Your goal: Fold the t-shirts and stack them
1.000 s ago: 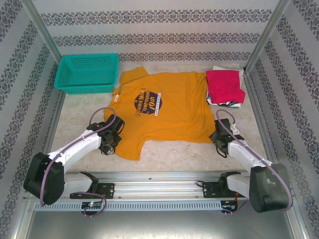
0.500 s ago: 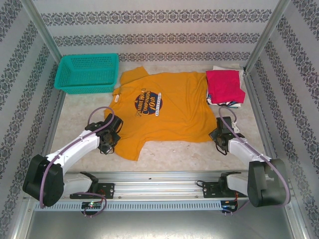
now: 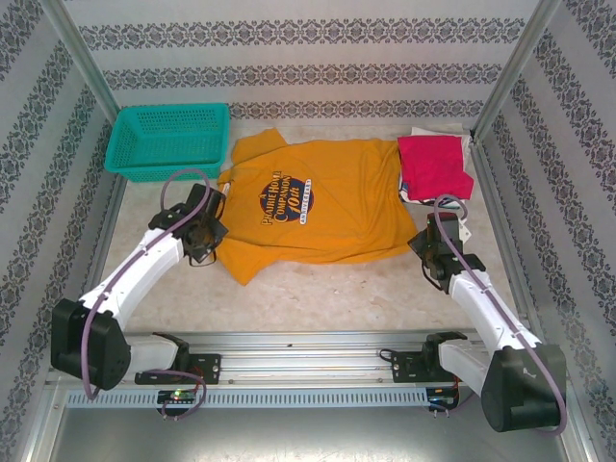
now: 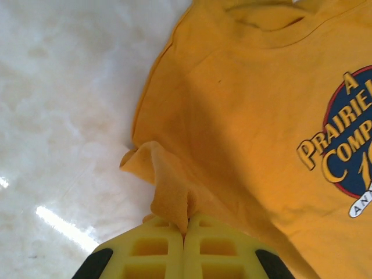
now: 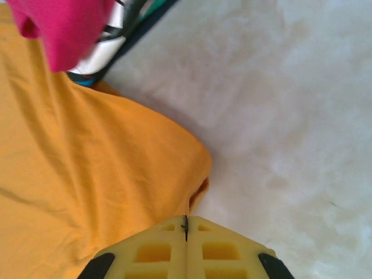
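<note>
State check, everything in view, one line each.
orange t-shirt: spread print-up, both near corners pinched.
red t-shirt: folded, on top of the far-right pile.
teal basket: upright, far left.
left claw: shut on orange t-shirt.
right claw: shut on orange t-shirt.

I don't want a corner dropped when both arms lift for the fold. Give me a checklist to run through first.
1. Left gripper pinching the orange t-shirt shoulder: ok.
2. Right gripper shut: ok.
3. Right gripper holding cloth: cannot tell; the hem lies at its fingertips.
4. Print facing up, shirt mostly flat: ok.
5. Shirt clear of the red t-shirt stack: not ok, edges meet.
</note>
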